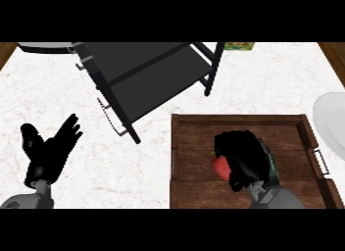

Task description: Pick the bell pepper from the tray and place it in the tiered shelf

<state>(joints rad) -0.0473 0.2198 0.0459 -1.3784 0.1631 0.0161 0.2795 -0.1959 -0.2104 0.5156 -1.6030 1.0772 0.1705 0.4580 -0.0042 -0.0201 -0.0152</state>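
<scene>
Your right robot hand (240, 153) is clamped on the bell pepper (220, 167) in the tray (197, 139) for the lift to the tiered shelf (146, 73) at 11 o'clock; left robot hand (49, 152) parked open.

I find no legible text, number, brand or sign anywhere on the white marbled counter (154, 147). The small green-and-yellow package (238, 46) at the far edge, beside the black metal tiered shelf (146, 78), possibly carries printing; none is readable.
</scene>
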